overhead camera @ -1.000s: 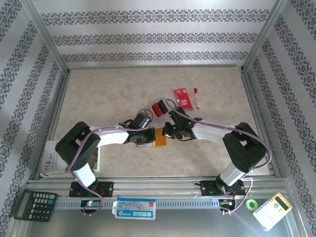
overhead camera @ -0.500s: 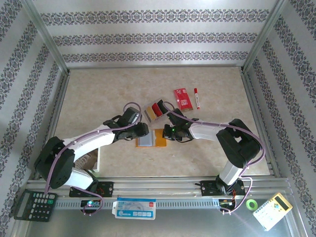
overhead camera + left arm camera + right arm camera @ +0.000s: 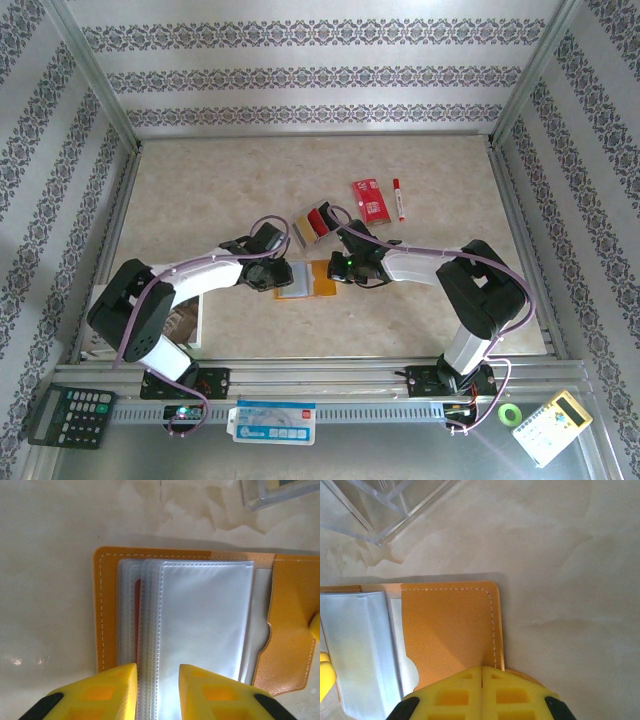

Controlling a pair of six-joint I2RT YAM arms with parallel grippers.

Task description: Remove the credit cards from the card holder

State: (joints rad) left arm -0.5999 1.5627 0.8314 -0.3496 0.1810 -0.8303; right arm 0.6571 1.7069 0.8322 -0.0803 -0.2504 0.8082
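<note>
the card holder [image 3: 322, 281] lies open on the bench [image 3: 200, 190] between the two arms, its clear pockets [image 3: 200, 620] fanned upward. a red card [image 3: 136, 625] shows edge-on inside one left pocket. the left gripper [image 3: 157, 690] hovers over the pockets' near edge with its jaws narrowly apart and nothing gripped. the right gripper [image 3: 482, 680] is closed, fingers together, its tips at the outer edge of the holder's orange cover [image 3: 450, 630]. tan, red and black credit cards [image 3: 315, 222] lie just beyond the holder, near a red packet [image 3: 368, 198] and a marker [image 3: 400, 198].
</note>
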